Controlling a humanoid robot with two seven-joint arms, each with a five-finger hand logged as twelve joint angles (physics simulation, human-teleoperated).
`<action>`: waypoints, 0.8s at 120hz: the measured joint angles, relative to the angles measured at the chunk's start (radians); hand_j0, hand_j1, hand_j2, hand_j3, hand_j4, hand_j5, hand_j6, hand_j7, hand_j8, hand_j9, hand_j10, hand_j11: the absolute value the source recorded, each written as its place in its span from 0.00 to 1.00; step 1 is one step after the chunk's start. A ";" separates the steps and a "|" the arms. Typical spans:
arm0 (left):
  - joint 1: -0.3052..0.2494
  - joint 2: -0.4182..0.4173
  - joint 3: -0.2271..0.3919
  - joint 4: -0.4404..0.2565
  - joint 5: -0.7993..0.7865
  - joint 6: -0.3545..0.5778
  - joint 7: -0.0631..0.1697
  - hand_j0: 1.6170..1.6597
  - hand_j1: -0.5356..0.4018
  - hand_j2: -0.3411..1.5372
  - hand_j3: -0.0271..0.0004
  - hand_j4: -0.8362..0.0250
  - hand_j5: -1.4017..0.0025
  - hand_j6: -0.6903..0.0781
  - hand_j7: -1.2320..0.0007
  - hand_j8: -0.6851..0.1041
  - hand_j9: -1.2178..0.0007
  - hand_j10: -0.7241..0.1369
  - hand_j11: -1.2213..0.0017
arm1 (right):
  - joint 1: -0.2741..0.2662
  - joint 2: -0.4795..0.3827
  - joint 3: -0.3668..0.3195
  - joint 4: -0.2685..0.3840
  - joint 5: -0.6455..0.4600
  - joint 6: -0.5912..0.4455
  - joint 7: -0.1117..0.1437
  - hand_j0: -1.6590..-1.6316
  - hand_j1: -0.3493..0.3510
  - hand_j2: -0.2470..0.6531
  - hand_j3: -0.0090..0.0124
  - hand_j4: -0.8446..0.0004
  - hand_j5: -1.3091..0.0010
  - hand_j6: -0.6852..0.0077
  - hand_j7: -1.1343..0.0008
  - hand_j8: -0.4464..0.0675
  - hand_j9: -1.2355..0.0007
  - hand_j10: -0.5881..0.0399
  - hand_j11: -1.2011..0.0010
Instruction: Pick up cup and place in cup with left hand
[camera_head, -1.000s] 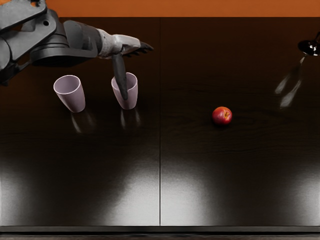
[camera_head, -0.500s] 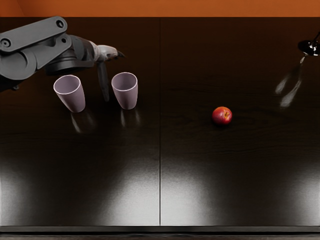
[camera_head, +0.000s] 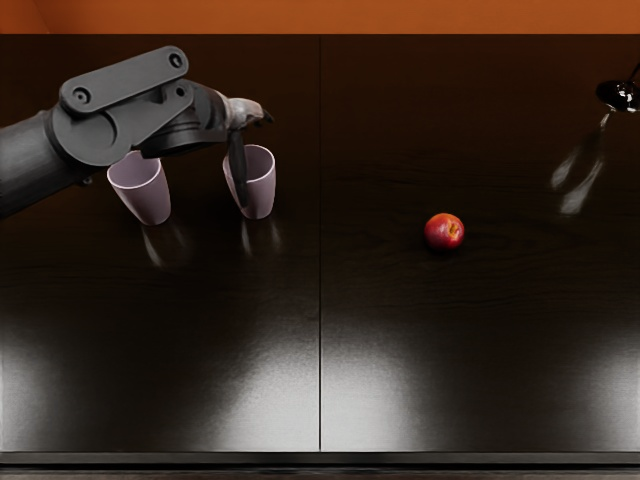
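My left hand (camera_head: 254, 160) reaches in from the picture's left edge. It is open, its fingers pointing right above the far side of the right-hand cup (camera_head: 262, 187) and its thumb hanging down across that cup's left side. Whether the thumb touches the cup cannot be told. This pale purple cup stands upright on the table. A matching cup (camera_head: 147, 198) stands farther left, its far rim partly covered by the left forearm. The right arm is out of view.
A red apple (camera_head: 444, 231) lies right of the table's centre seam. At the far right edge is a shiny dark object (camera_head: 619, 96), cut off by the picture. The dark table (camera_head: 320, 300) shows glossy reflections.
The left hand first drew back leftward off the right-hand cup, then came right again, bringing the thumb in front of it. The forearm now overlaps the left cup's rim. Both cups have stayed put.
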 joint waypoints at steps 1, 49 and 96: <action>0.000 0.000 0.000 0.000 0.000 0.000 0.000 0.96 0.89 0.19 0.99 0.92 0.96 0.84 0.96 0.81 0.96 0.79 0.96 | 0.000 0.000 0.000 0.000 0.000 0.000 0.000 0.04 0.00 0.27 0.42 1.00 1.00 0.99 1.00 0.87 1.00 0.94 1.00; 0.000 -0.043 0.053 0.020 0.000 0.066 0.000 0.96 0.84 0.19 0.99 0.88 0.92 0.79 0.92 0.76 0.91 0.75 0.91 | 0.000 0.000 -0.002 0.000 0.000 0.000 0.000 0.04 0.00 0.27 0.42 1.00 1.00 0.99 1.00 0.87 1.00 0.94 1.00; 0.009 -0.043 0.077 0.025 -0.001 0.080 0.000 0.96 0.73 0.20 0.99 0.78 0.84 0.68 0.82 0.65 0.82 0.65 0.82 | 0.000 0.000 -0.002 0.000 0.000 0.000 0.000 0.04 0.00 0.27 0.42 1.00 1.00 0.99 1.00 0.87 1.00 0.94 1.00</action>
